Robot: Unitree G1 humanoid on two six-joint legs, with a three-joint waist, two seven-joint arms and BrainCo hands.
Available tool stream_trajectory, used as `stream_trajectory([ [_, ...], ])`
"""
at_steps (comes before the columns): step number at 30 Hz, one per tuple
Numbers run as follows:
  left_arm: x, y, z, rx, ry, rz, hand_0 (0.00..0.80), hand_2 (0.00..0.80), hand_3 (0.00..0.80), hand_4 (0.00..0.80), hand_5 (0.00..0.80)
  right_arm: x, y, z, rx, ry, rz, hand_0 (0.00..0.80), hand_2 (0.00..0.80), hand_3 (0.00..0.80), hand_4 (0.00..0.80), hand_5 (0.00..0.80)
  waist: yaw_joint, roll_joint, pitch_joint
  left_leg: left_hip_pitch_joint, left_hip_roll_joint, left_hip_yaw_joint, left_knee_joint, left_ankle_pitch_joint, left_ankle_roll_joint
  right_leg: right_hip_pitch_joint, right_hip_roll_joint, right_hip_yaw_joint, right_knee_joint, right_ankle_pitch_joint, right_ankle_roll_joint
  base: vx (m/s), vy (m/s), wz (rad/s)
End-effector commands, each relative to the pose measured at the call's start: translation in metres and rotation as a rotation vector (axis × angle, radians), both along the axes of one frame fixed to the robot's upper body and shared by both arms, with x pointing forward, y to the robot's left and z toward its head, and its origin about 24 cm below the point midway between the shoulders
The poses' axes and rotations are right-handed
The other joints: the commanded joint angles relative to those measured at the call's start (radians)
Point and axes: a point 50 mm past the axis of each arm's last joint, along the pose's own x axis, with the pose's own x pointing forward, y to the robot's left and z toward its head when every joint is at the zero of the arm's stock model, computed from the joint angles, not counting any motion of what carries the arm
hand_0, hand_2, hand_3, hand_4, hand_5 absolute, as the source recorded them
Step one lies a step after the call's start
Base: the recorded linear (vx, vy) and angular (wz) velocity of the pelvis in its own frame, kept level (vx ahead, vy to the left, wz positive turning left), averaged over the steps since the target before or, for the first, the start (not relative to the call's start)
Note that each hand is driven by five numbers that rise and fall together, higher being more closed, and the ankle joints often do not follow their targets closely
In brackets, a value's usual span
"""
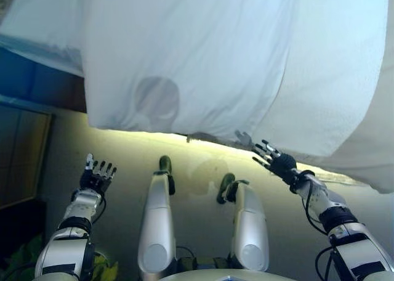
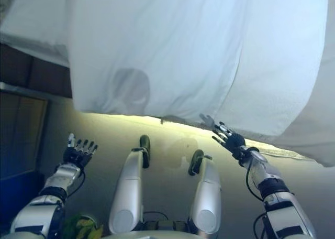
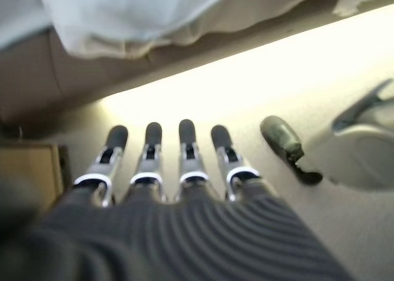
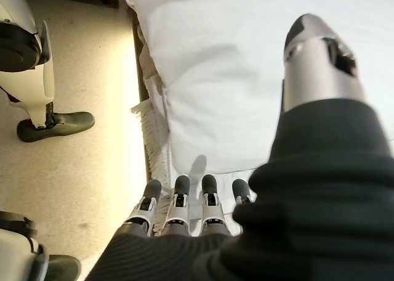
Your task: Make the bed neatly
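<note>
A white duvet [image 1: 203,59] covers the bed and hangs over its near edge, with a long fold running down on the right. My right hand [image 1: 280,164] is open, fingers straight, just in front of the hanging edge and holding nothing. In the right wrist view its fingers [image 4: 178,207] point at the duvet's lower edge [image 4: 234,77] and a fringed bed skirt [image 4: 154,139]. My left hand [image 1: 95,177] is open and empty over the floor at the lower left, apart from the bed. In the left wrist view its fingers [image 3: 184,151] point toward the duvet's hem [image 3: 123,16].
Beige carpet [image 1: 197,164] lies between me and the bed. A wooden cabinet [image 1: 21,151] stands at the left by the bed's corner, with a dark blue surface [image 1: 31,77] above it. Something green [image 1: 18,256] lies at the lower left.
</note>
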Motion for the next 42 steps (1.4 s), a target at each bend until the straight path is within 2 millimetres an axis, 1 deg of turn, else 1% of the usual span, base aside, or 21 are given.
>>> stream_trajectory([
  [1,-0.032,0.004,-0.024,0.112,0.158,-0.033,0.0,0.0,0.0,0.0,0.0,-0.025,-0.023,-0.021,-0.021,0.066,-0.093,0.0,0.0,0.0,0.0,0.0,-0.012,0.024,-0.125,0.08,-0.018,0.021,-0.008,-0.074,-0.01,0.02,-0.024,0.017,-0.089,0.116,0.009,0.051,-0.071,-0.02],
  [4,-0.041,0.005,-0.029,0.167,0.196,-0.044,0.0,0.0,0.0,0.0,0.0,-0.04,-0.03,-0.035,-0.031,0.108,-0.118,0.0,0.0,0.0,0.0,0.0,-0.015,0.027,-0.137,0.13,-0.016,0.023,-0.034,-0.071,-0.01,0.073,-0.021,0.013,-0.118,0.116,0.007,0.034,-0.086,-0.04],
  [5,-0.044,0.006,-0.031,0.192,0.212,-0.046,0.0,0.0,0.0,0.0,0.0,-0.046,-0.032,-0.04,-0.044,0.122,-0.123,0.0,0.0,0.0,0.0,0.0,-0.014,0.027,-0.14,0.143,-0.017,0.029,-0.059,-0.037,-0.003,0.088,-0.021,0.002,-0.147,0.146,-0.002,-0.003,-0.099,0.01],
  [7,-0.048,0.008,-0.033,0.252,0.248,-0.063,0.0,0.0,0.0,0.0,0.0,-0.056,-0.033,-0.05,-0.047,0.159,-0.138,0.0,0.0,0.0,0.0,0.0,-0.013,0.026,-0.152,0.188,-0.015,0.029,-0.092,-0.031,-0.002,0.132,-0.017,-0.002,-0.178,0.149,0.001,0.033,-0.13,0.0],
  [9,-0.053,0.009,-0.035,0.295,0.29,-0.087,0.0,0.0,0.0,0.0,0.0,-0.068,-0.032,-0.061,-0.054,0.203,-0.139,0.0,0.0,0.0,0.0,0.0,-0.014,0.023,-0.168,0.244,-0.016,0.03,-0.143,-0.014,-0.003,0.188,-0.008,-0.008,-0.226,0.158,0.007,0.106,-0.139,-0.06],
  [11,-0.061,0.009,-0.04,0.318,0.325,-0.104,0.0,0.0,0.0,0.0,0.0,-0.079,-0.031,-0.07,-0.016,0.237,-0.174,0.0,0.0,0.0,0.0,0.0,-0.015,0.021,-0.187,0.301,-0.022,0.03,-0.203,0.007,-0.003,0.245,0.002,-0.013,-0.284,0.169,0.013,0.148,-0.131,-0.03],
  [12,-0.07,0.007,-0.046,0.323,0.357,-0.128,0.0,0.0,0.0,0.0,0.0,-0.091,-0.026,-0.081,0.003,0.272,-0.19,0.0,0.0,0.0,0.0,0.0,-0.015,0.02,-0.211,0.346,-0.025,0.033,-0.255,0.022,-0.004,0.289,0.011,-0.018,-0.335,0.18,0.018,0.165,-0.139,-0.04],
  [13,-0.075,0.004,-0.05,0.316,0.376,-0.133,0.0,0.0,0.0,0.0,0.0,-0.098,-0.023,-0.086,0.009,0.293,-0.194,0.0,0.0,0.0,0.0,0.0,-0.016,0.019,-0.223,0.371,-0.027,0.034,-0.284,0.032,-0.005,0.316,0.018,-0.021,-0.368,0.188,0.02,0.214,-0.159,-0.03],
  [15,-0.09,-0.005,-0.062,0.326,0.444,-0.165,0.0,0.0,0.0,0.0,0.0,-0.12,-0.014,-0.102,0.035,0.357,-0.213,0.0,0.0,0.0,0.0,0.0,-0.019,0.018,-0.264,0.444,-0.025,0.042,-0.378,0.062,-0.01,0.393,0.039,-0.033,-0.467,0.211,0.026,0.217,-0.137,-0.03],
  [17,-0.107,-0.02,-0.077,0.35,0.53,-0.245,0.0,0.0,0.0,0.0,0.0,-0.141,-0.003,-0.117,0.079,0.425,-0.239,0.0,0.0,0.0,0.0,0.0,-0.025,0.016,-0.311,0.508,-0.023,0.049,-0.473,0.092,-0.015,0.462,0.062,-0.039,-0.572,0.246,0.033,0.212,-0.11,-0.05],
  [20,-0.13,-0.04,-0.094,0.346,0.63,-0.345,0.0,0.0,0.0,0.0,0.0,-0.166,0.011,-0.132,0.12,0.509,-0.262,0.0,0.0,0.0,0.0,0.0,-0.03,0.014,-0.36,0.578,-0.02,0.06,-0.572,0.125,-0.019,0.53,0.079,-0.039,-0.668,0.288,0.04,0.164,-0.07,-0.11],
  [24,-0.146,-0.055,-0.103,0.34,0.698,-0.428,0.0,0.0,0.0,0.0,0.0,-0.187,0.023,-0.142,0.143,0.603,-0.254,0.0,0.0,0.0,0.0,0.0,-0.034,0.015,-0.398,0.647,-0.015,0.069,-0.669,0.152,-0.025,0.59,0.09,-0.038,-0.757,0.329,0.05,0.095,-0.039,-0.07],
  [28,-0.155,-0.06,-0.108,0.386,0.766,-0.522,0.0,0.0,0.0,0.0,0.0,-0.202,0.032,-0.15,0.098,0.691,-0.234,0.0,0.0,0.0,0.0,0.0,-0.042,0.02,-0.425,0.681,-0.016,0.066,-0.706,0.155,-0.027,0.628,0.1,-0.035,-0.812,0.354,0.057,0.054,-0.008,-0.14],
  [29,-0.155,-0.062,-0.109,0.418,0.779,-0.585,0.0,0.0,0.0,0.0,0.0,-0.205,0.033,-0.151,0.08,0.709,-0.253,0.0,0.0,0.0,0.0,0.0,-0.046,0.021,-0.431,0.683,-0.017,0.066,-0.706,0.151,-0.027,0.634,0.101,-0.033,-0.822,0.36,0.058,0.033,0.008,-0.09],
  [31,-0.154,-0.069,-0.11,0.444,0.786,-0.65,0.0,0.0,0.0,0.0,0.0,-0.209,0.033,-0.154,0.037,0.747,-0.277,0.0,0.0,0.0,0.0,0.0,-0.053,0.027,-0.437,0.689,-0.021,0.062,-0.706,0.145,-0.025,0.644,0.105,-0.028,-0.836,0.365,0.059,0.021,0.037,-0.06],
  [34,-0.157,-0.081,-0.114,0.395,0.804,-0.672,0.0,0.0,0.0,0.0,0.0,-0.218,0.034,-0.157,-0.024,0.812,-0.293,0.0,0.0,0.0,0.0,0.0,-0.059,0.035,-0.444,0.704,-0.024,0.067,-0.706,0.135,-0.02,0.651,0.105,-0.025,-0.841,0.364,0.06,0.01,0.048,-0.15],
  [37,-0.167,-0.094,-0.119,0.325,0.84,-0.649,0.0,0.0,0.0,0.0,0.0,-0.23,0.039,-0.161,-0.091,0.904,-0.29,0.0,0.0,0.0,0.0,0.0,-0.058,0.035,-0.448,0.725,-0.023,0.078,-0.706,0.127,-0.014,0.667,0.105,-0.027,-0.841,0.363,0.058,0.048,0.004,-0.13],
  [39,-0.174,-0.102,-0.122,0.276,0.866,-0.622,0.0,0.0,0.0,0.0,0.0,-0.231,0.044,-0.162,-0.097,0.913,-0.262,0.0,0.0,0.0,0.0,0.0,-0.052,0.03,-0.45,0.737,-0.023,0.079,-0.706,0.122,-0.012,0.679,0.107,-0.03,-0.843,0.362,0.057,0.068,-0.025,-0.08],
  [42,-0.179,-0.11,-0.124,0.215,0.853,-0.628,0.0,0.0,0.0,0.0,0.0,-0.222,0.054,-0.162,-0.068,0.871,-0.216,0.0,0.0,0.0,0.0,0.0,-0.044,0.021,-0.454,0.748,-0.024,0.071,-0.706,0.117,-0.007,0.691,0.111,-0.028,-0.845,0.361,0.054,0.068,-0.04,-0.03],
])
